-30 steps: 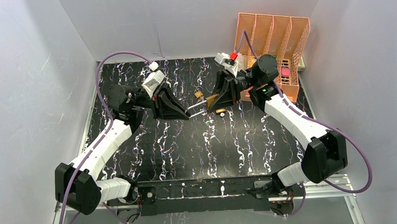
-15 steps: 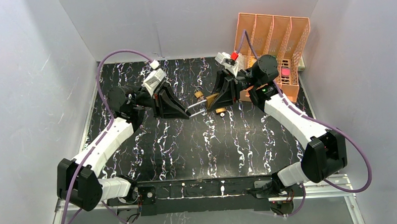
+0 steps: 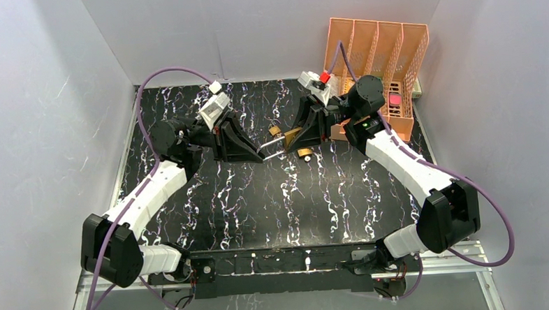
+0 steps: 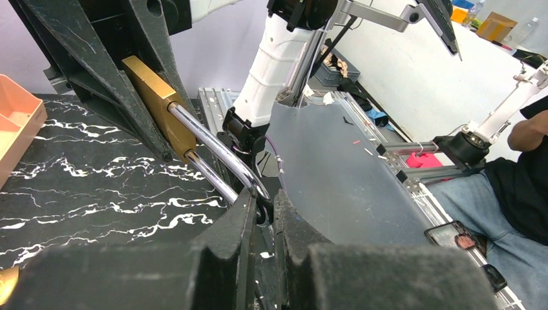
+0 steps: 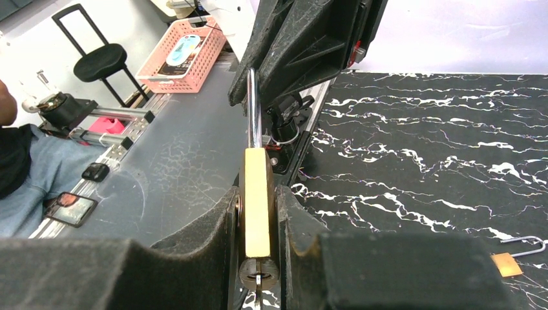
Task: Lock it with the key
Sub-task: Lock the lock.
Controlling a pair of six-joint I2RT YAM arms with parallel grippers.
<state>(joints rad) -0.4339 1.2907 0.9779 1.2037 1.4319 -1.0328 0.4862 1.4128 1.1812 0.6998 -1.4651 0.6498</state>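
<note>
Over the last second the left arm has crept slightly far-right. The padlock (image 3: 290, 139) has hardly moved and hangs above the far middle of the mat (image 3: 260, 211). The left gripper (image 3: 261, 154) is pinched narrow on the shackle (image 4: 216, 152). The right gripper (image 3: 293, 141) clamps the brass body (image 5: 257, 194). What looks like the key (image 5: 258, 276) sits in its base. We cannot tell whether the shackle is latched, so we judge locking unfinished.

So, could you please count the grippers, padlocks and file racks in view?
Grippers: 2 (left gripper, right gripper)
Padlocks: 3 (one held, two lying on the mat)
File racks: 1 (orange file rack)
Total: 6
</note>
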